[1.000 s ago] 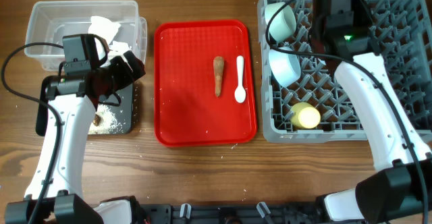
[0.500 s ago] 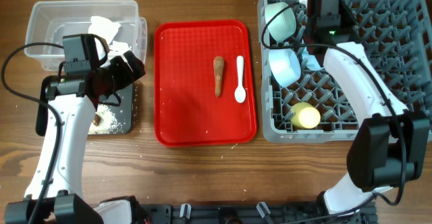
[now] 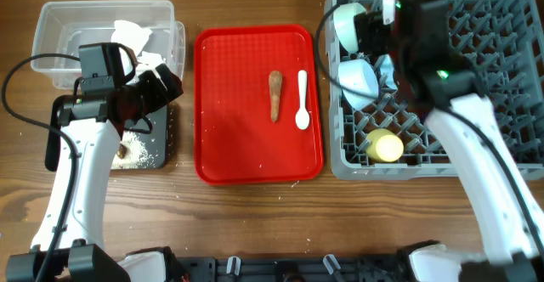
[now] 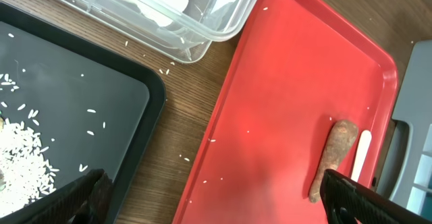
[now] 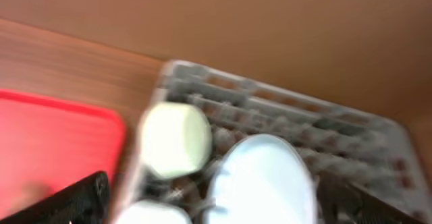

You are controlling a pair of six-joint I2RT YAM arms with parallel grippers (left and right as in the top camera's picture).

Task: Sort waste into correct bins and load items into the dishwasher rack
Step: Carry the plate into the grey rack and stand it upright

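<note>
Right claw (image 5: 217, 200), spread and empty, has swung left over the dishwasher rack (image 3: 510, 27). White item there likely next. Left claw (image 4: 216, 197) spread, idle.

left tool (image 4: 216, 200) spread wide | right tool (image 5: 226, 200) spread wide

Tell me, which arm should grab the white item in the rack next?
Likely the right: the right gripper is over the rack, nearest the item; the left gripper is across the red tray.
</note>
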